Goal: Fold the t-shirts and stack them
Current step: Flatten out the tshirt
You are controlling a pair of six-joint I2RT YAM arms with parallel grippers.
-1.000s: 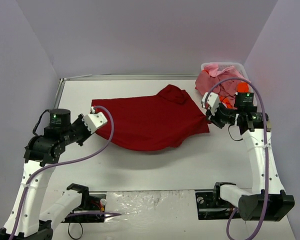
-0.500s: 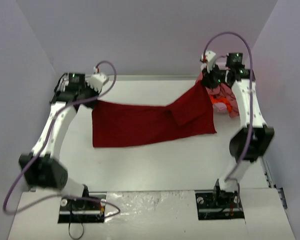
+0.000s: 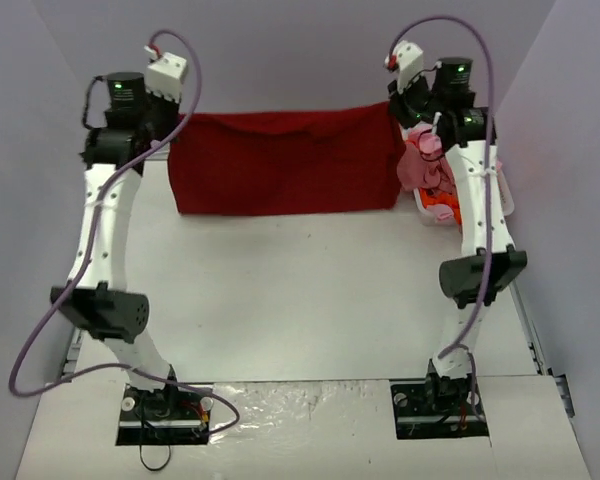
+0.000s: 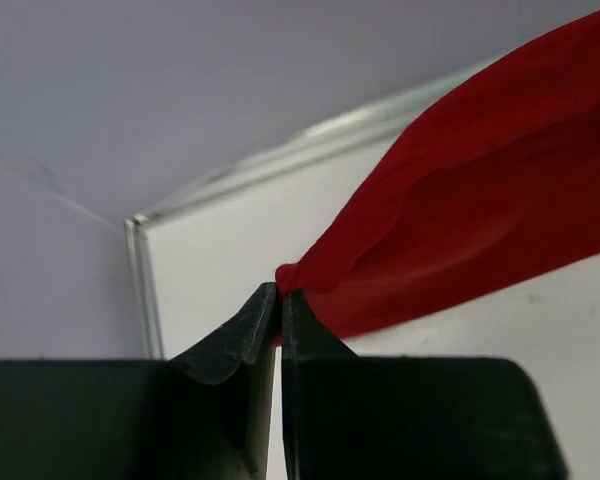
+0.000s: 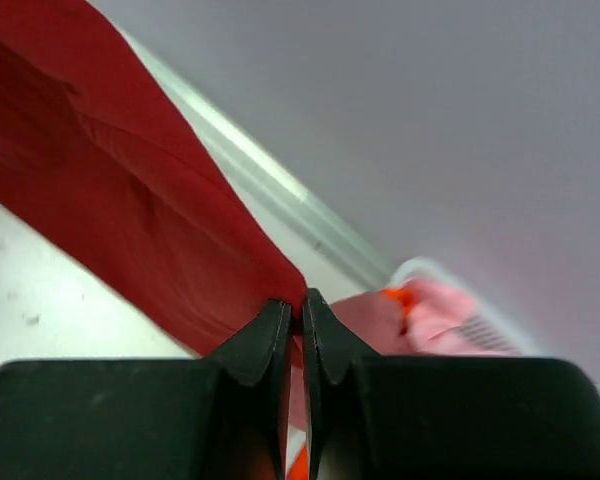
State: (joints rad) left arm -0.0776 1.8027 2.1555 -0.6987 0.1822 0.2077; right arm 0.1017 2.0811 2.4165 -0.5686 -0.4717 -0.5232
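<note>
A dark red t-shirt point(image 3: 285, 162) hangs stretched between both grippers high over the far part of the table, its lower edge near the tabletop. My left gripper point(image 3: 172, 122) is shut on its left top corner; the left wrist view shows the cloth point(image 4: 460, 210) pinched at the fingertips point(image 4: 270, 305). My right gripper point(image 3: 398, 108) is shut on the right top corner; the right wrist view shows the cloth point(image 5: 130, 190) running from the closed jaws point(image 5: 300, 305).
A white basket point(image 3: 442, 205) at the far right holds pink point(image 3: 425, 165) and orange garments, seen also in the right wrist view point(image 5: 430, 310). The white table point(image 3: 300, 290) is walled at the back and both sides.
Both arms have risen and moved to the back, lifting the red shirt off the table from a crumpled spread into a flat hanging sheet.
</note>
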